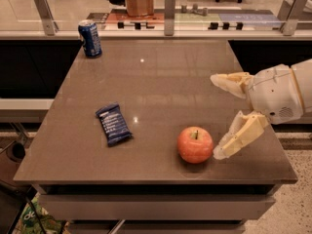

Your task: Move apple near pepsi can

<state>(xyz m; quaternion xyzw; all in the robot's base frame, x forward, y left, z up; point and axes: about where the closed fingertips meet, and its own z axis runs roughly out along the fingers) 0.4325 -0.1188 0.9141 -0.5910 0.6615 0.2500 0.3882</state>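
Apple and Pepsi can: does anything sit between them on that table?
In the camera view, only bare tabletop lies between apple and pepsi can; the blue wrapper sits off that line. The open gripper hovers beside the apple.

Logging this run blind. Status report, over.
Gripper open, right of the apple, lower fingertip close beside it. Apple near front edge of table, pepsi can upright at far left corner. Blue wrapper lies flat left of the apple.

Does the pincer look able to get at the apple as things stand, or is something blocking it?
Probably yes. The pincer hangs open right beside the apple, with only bare table between them. The snack bar wrapper lies beyond the apple, and the pepsi can stands at the far corner.
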